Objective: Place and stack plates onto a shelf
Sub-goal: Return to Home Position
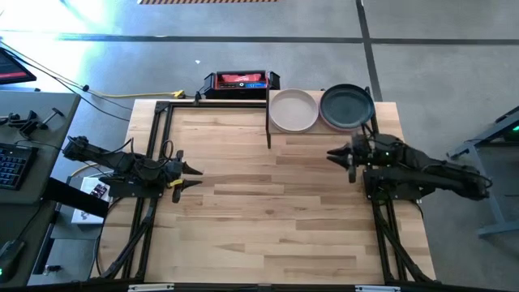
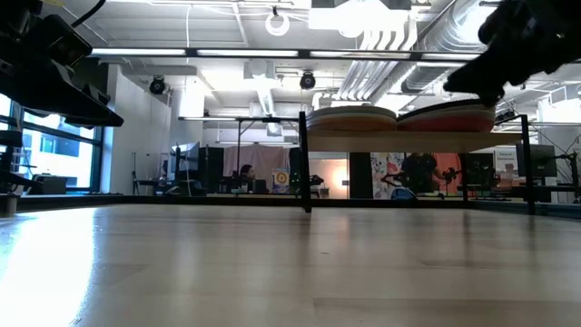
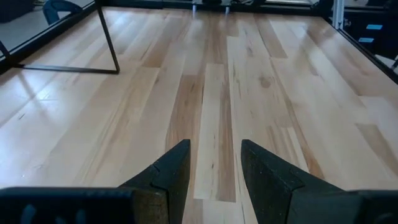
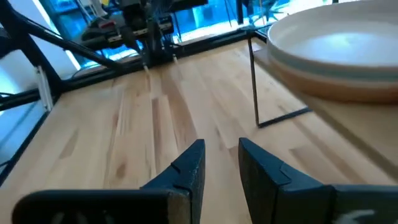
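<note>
The shelf (image 1: 318, 130) stands at the table's far right on thin black posts (image 4: 255, 81). Two stacks of plates rest on it. One is topped by a cream plate (image 1: 293, 110) (image 4: 336, 43), the other by a dark slate plate (image 1: 347, 106). From table height the stacks (image 2: 354, 118) (image 2: 449, 115) show several rims each. My left gripper (image 1: 195, 177) (image 3: 214, 165) hovers open over the table's left part. My right gripper (image 1: 336, 159) (image 4: 221, 165) hovers open just near of the shelf, below the slate plate, with nothing between its fingers.
A black and red box (image 1: 240, 82) sits beyond the table's far edge. A desk with a keyboard (image 1: 11, 166) stands left of the table. Black frame rails (image 1: 154, 138) run along the table's sides. Bare planks (image 1: 268, 211) stretch between the two arms.
</note>
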`<action>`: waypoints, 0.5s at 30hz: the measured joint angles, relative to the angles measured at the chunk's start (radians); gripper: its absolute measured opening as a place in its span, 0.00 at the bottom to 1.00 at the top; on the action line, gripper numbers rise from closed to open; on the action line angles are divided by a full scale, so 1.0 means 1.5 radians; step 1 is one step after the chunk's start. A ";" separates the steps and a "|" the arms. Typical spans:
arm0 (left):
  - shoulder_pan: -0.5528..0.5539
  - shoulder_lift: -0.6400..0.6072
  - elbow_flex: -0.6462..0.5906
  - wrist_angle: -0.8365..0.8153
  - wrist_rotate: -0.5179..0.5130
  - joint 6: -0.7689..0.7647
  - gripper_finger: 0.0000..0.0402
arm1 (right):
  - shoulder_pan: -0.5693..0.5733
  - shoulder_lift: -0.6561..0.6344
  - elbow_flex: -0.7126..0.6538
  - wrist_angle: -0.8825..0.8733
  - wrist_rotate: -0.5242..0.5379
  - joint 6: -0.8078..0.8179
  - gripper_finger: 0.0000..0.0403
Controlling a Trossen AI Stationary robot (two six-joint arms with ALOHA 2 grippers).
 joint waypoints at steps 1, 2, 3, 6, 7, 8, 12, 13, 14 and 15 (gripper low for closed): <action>0.000 0.000 0.000 0.000 0.000 0.000 0.33 | 0.000 -0.025 -0.023 0.003 0.000 0.006 0.19; 0.000 0.000 0.000 0.000 0.000 0.000 0.33 | 0.000 -0.047 -0.048 0.015 0.000 0.023 0.19; 0.000 0.000 0.000 0.000 0.000 0.000 0.33 | 0.000 -0.071 -0.075 0.032 0.000 0.041 0.19; 0.000 0.000 0.000 0.000 0.000 0.000 0.33 | 0.000 -0.136 -0.135 0.100 -0.001 0.078 0.19; 0.000 0.000 0.000 0.000 0.000 0.000 0.33 | 0.000 -0.154 -0.147 0.122 -0.001 0.081 0.19; 0.000 0.000 0.000 0.000 0.000 0.000 0.33 | 0.000 -0.171 -0.156 0.141 -0.003 0.080 0.19; 0.000 0.000 0.000 0.000 0.000 0.001 0.33 | 0.000 -0.189 -0.174 0.146 -0.011 0.058 0.19; 0.000 0.000 0.000 0.000 0.000 0.001 0.33 | 0.000 -0.182 -0.174 0.143 -0.011 0.052 0.19; 0.000 0.000 0.000 0.000 0.000 0.001 0.33 | 0.000 -0.179 -0.174 0.143 -0.012 0.050 0.19; 0.000 -0.001 0.000 0.000 0.001 0.001 0.33 | 0.001 -0.178 -0.174 0.138 -0.012 0.049 0.19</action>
